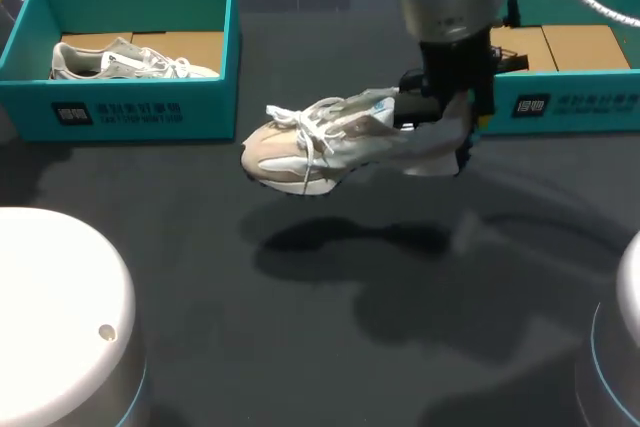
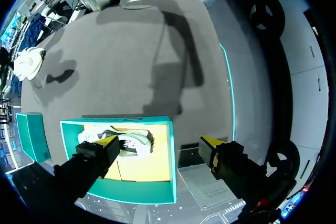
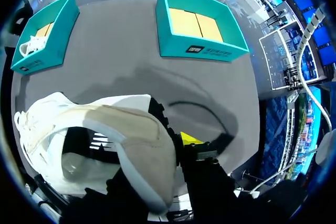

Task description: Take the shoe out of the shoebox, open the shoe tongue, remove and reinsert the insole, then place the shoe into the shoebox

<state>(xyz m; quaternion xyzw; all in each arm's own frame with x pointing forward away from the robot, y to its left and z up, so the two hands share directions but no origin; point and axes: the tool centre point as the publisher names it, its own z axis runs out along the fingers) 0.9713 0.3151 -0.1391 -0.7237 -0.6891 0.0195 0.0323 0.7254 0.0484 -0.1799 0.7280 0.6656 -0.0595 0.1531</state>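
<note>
Shoe [image 1: 320, 142] hangs above the table [image 1: 300, 337] near its middle, toe pointing left, your right gripper [image 1: 452, 112] clamped on its heel by the right shoebox [image 1: 575, 102], while your left gripper [image 2: 157, 145] hovers, fingers apart, over the left shoebox [image 2: 131, 120].

Beige/white shoe [image 1: 310, 147] w/ white laces, in air over table [image 1: 300, 347], toe pointing left; teal shoebox [image 1: 600, 102] open behind heel.
</note>
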